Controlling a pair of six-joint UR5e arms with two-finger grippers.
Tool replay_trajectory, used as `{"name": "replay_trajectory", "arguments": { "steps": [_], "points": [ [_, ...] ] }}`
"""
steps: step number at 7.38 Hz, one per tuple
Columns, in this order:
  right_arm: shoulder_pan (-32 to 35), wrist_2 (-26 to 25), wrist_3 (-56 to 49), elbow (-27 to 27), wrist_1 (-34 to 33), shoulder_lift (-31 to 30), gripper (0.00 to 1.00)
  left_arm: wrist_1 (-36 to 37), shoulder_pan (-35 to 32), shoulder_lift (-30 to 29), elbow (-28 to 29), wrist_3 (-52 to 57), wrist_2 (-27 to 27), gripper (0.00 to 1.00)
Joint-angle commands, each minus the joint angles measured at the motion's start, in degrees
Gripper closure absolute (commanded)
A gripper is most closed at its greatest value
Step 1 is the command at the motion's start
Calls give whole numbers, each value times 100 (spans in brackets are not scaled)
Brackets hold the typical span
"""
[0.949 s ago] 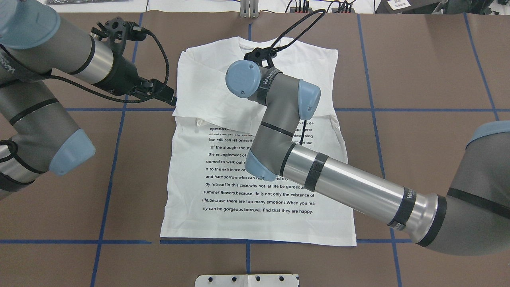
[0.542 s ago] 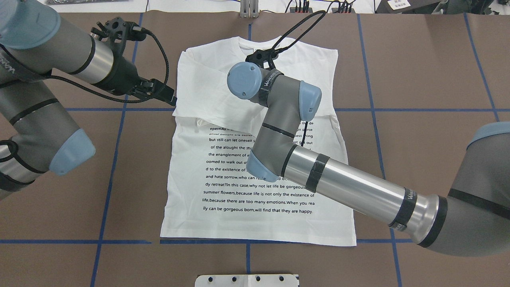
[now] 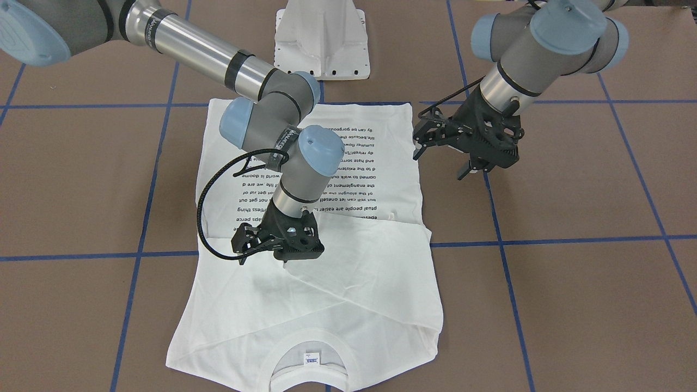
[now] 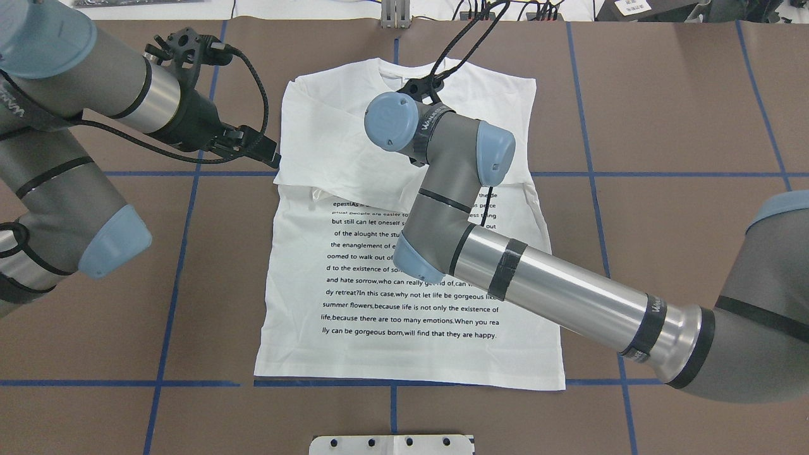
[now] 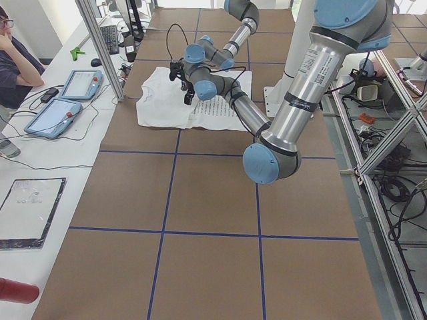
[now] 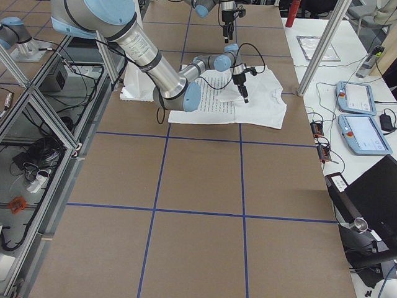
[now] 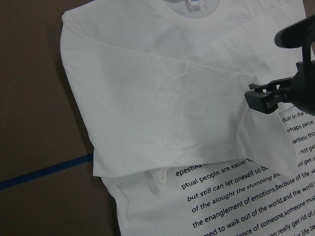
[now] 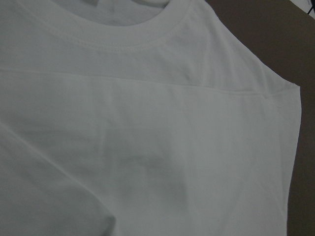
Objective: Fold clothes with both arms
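Observation:
The white T-shirt (image 4: 411,303) lies flat on the brown table, black text up, collar (image 3: 307,348) at the far end. Both sleeves are folded across the chest (image 7: 147,98). My right gripper (image 3: 283,257) hangs just above the folded sleeves at mid-chest and holds nothing. It is open. In the overhead view its own wrist hides it. My left gripper (image 4: 273,159) hovers at the shirt's left edge beside the sleeve fold, its fingertips (image 3: 463,174) wide apart and empty. The right wrist view shows shirt cloth (image 8: 147,147) and some brown table.
The white pedestal base (image 3: 321,38) stands at the robot's side of the table, just past the shirt's hem. Blue tape lines (image 4: 183,253) cross the brown table. Tablets and an operator (image 5: 13,53) are beyond the far table edge.
My right wrist has shifted slightly right and toward the collar, and its cable loop has risen. The left arm and the shirt have not moved.

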Motion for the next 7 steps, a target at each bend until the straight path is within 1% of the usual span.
{"name": "replay_trajectory", "arguments": {
  "steps": [1, 2, 3, 4, 5, 6, 7],
  "points": [
    [172, -132, -884, 49, -348, -81, 0, 0, 2, 0, 0, 0, -7, 0],
    [251, -168, -1192, 49, -331, -160, 0, 0, 2, 0, 0, -9, -7, 0],
    [278, -255, -1230, 49, -296, -196, 0, 0, 2, -9, -9, -9, -16, 0],
    [322, -238, -1239, 110, -278, -187, 0, 0, 2, 0, -26, -18, -16, 0],
    [348, -82, -1135, 310, -269, -153, 0, 0, 2, 0, -35, -18, -8, 0],
    [340, 294, -708, 408, -226, -74, 0, 0, -7, 0, -35, -18, -7, 0],
    [166, 394, -33, 418, 114, -56, 0, 0, -7, 0, -35, -18, -7, 0]
  ]
}}
